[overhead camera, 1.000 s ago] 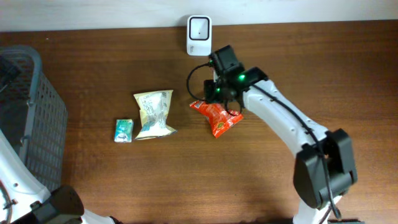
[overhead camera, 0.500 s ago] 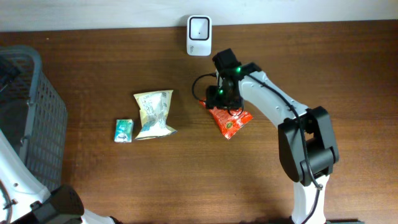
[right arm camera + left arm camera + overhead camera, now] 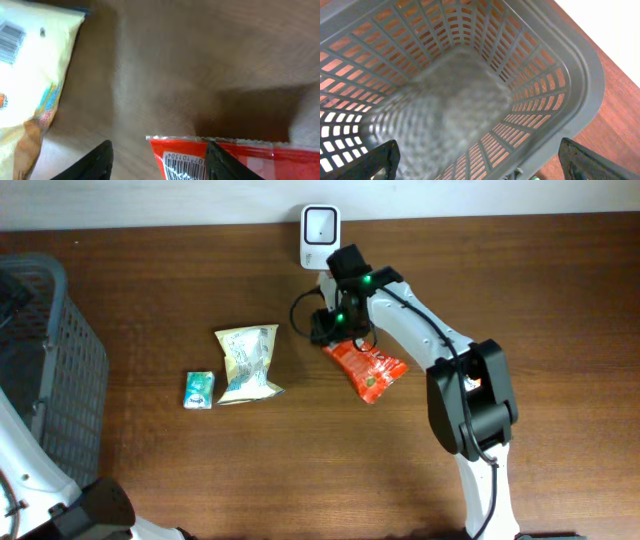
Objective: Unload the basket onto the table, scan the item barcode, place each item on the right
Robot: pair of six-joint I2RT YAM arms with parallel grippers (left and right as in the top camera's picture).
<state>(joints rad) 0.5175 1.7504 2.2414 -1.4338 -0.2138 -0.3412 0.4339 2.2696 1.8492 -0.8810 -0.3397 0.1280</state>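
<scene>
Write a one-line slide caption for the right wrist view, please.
Open right hand over the red snack packet, barcode up, yellow packet at left on the wooden table.

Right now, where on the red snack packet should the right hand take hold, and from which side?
Probably the flat crimped seam at the end of the red snack packet nearest the right hand, coming from above. The packet lies flat on the table, and that seam is its thinnest edge. Keep off the barcode beside it.

The right arm is white with black joints. Green lights glow just behind its hand, a black cable loops beside it, and its fingers are black and pointed.
</scene>
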